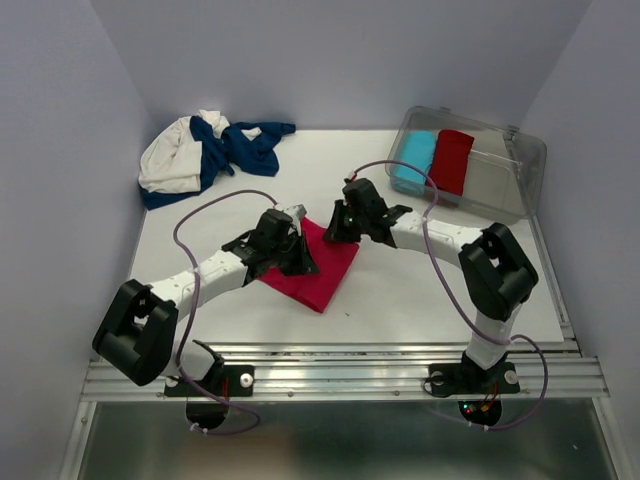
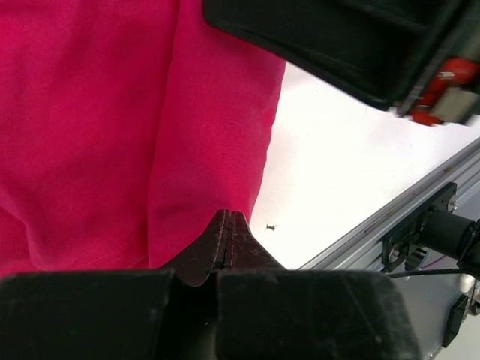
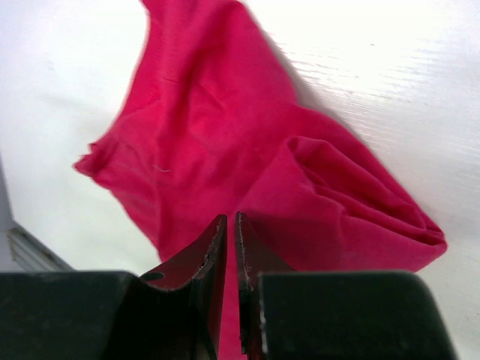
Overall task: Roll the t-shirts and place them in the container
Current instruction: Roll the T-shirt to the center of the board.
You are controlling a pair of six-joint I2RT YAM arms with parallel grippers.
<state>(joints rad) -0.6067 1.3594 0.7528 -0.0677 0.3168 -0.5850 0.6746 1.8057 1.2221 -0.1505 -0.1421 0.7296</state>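
**Scene.** The flat white table (image 1: 420,300) is carrying everything. The clear plastic rectangular bin (image 1: 500,190) is sitting beyond the right pincer and to its right, well apart from it. The bin is holding a light-blue cloth roll (image 1: 412,160) and a darker red cloth roll (image 1: 453,160), side by side. The loose heap of navy blue and cream-white t-shirts (image 1: 215,150) is lying beyond the left pincer and to its left, well apart from it and unrolled.

**Work piece.** The bright pink-red t-shirt (image 1: 320,270), soft cloth folded into a flat band, is lying directly under and between both pincers. It is running from them back toward the arm bases.

**Pincers.** The left pincer (image 2: 229,223) is pressed fully together, its tips over the middle of the shirt. We are not able to tell whether a layer is caught between them. The right pincer (image 3: 231,225) is nearly together and is pinching pink cloth, which is showing in the slit between its fingers. Just ahead of its tips the fabric is curling into a first loose fold.

**Step, as we are judging it.** We are reading this as the start of the roll, with the right pincer near a far corner and the left over the shirt's middle.

**Next move, as we are judging it.** Both pincers need to be turning the gripped cloth over toward the bases in step. If the left one is holding nothing, the roll risks skewing.
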